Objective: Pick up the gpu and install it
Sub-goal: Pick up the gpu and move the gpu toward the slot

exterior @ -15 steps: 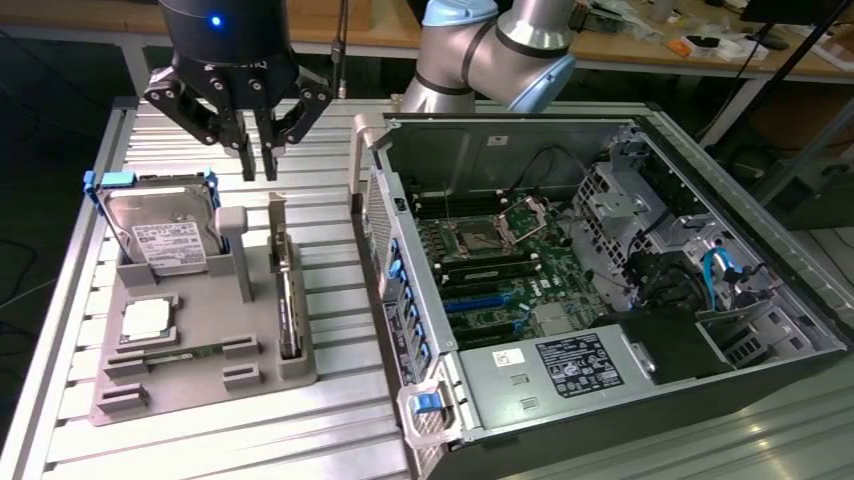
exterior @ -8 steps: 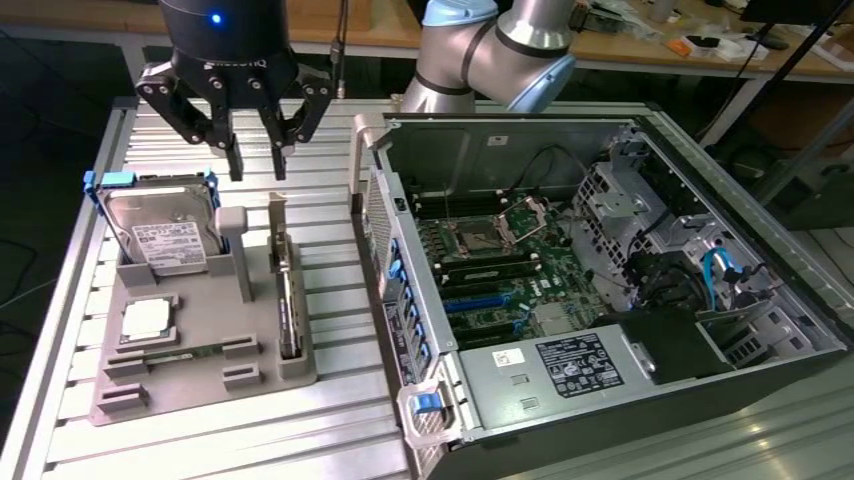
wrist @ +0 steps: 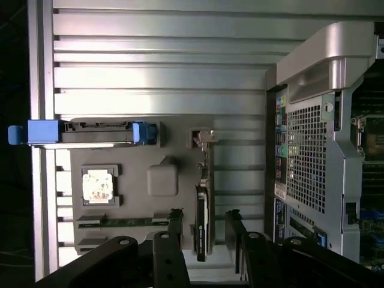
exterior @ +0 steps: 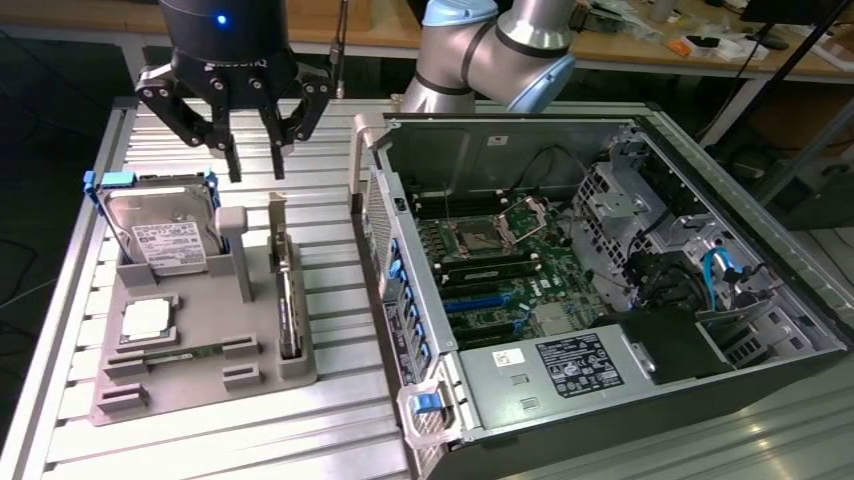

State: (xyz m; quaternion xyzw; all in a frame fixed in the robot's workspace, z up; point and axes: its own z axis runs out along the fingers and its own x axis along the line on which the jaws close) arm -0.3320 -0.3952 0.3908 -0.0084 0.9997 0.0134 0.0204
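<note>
The gpu (exterior: 286,310) stands on its long edge in a slot along the grey holder tray (exterior: 200,385), on the side nearest the computer case. Its silver bracket end points up toward the arm. My gripper (exterior: 256,168) hangs open above the far end of the tray, a little above the card's bracket and touching nothing. In the wrist view the gpu (wrist: 203,210) appears edge-on, lined up with the gap of the gripper (wrist: 204,223), one black finger (wrist: 174,223) on either side. The open computer case (exterior: 601,280) lies on the exterior view's right, its motherboard (exterior: 494,270) exposed.
The holder tray also carries a silver hard drive in a blue frame (exterior: 160,235), a CPU (exterior: 147,318) and a slim green RAM stick (exterior: 180,352). All of it rests on a slatted aluminium table (exterior: 240,440). The case's wall (exterior: 380,250) rises close beside the gpu.
</note>
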